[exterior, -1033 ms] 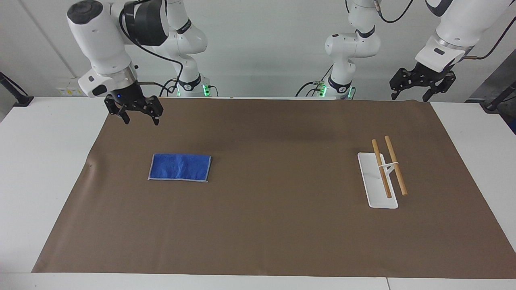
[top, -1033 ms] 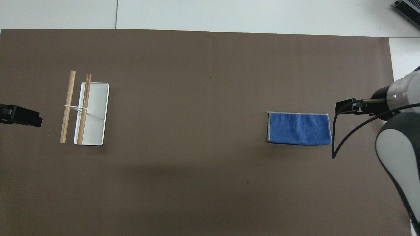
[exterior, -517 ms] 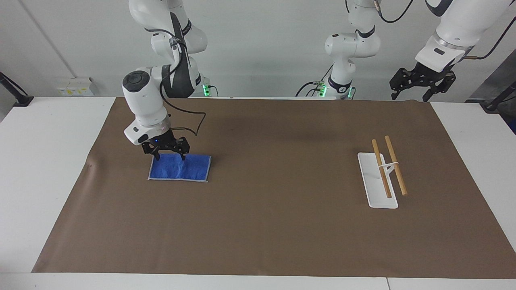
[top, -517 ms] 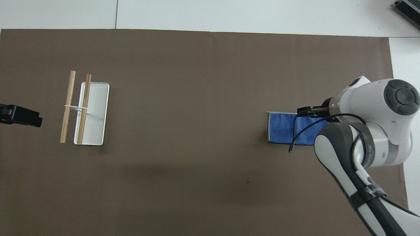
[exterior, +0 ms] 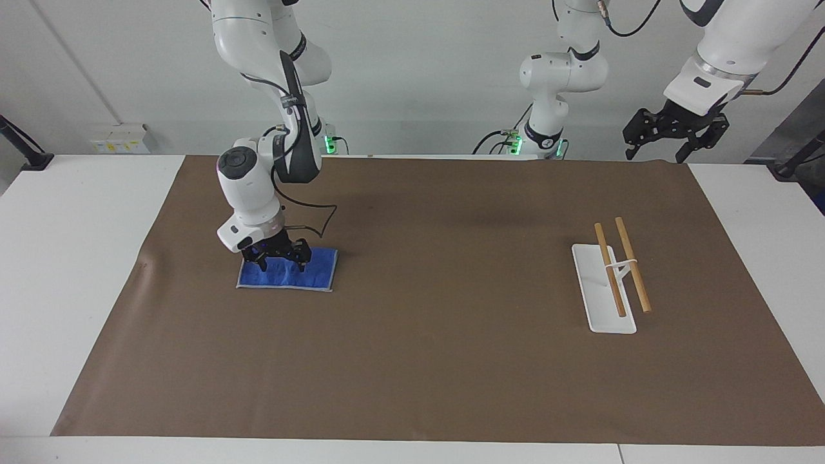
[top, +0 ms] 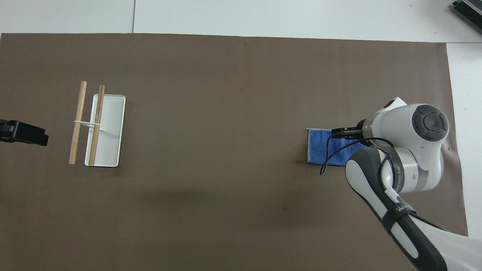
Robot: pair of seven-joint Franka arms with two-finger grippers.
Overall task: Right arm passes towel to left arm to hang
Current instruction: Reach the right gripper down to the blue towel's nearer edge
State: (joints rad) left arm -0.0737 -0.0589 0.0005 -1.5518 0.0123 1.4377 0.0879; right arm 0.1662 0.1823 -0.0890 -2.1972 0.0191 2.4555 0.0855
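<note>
The blue towel (exterior: 309,276) lies flat on the brown mat toward the right arm's end of the table. It also shows in the overhead view (top: 319,150), partly covered by the right arm. My right gripper (exterior: 281,261) is low over the towel's edge farther from the robots, fingers spread, tips just above the cloth. In the overhead view it shows beyond the wrist. My left gripper (exterior: 664,151) waits raised and open over the mat by the rack at the left arm's end; its tip shows in the overhead view (top: 23,132).
A white rack base (exterior: 590,283) with two wooden rods (exterior: 633,274) stands toward the left arm's end, also in the overhead view (top: 111,131). The brown mat (exterior: 438,361) covers most of the white table.
My right arm has come down over the towel's edge farther from the robots. The towel, the rack and the left arm have not moved.
</note>
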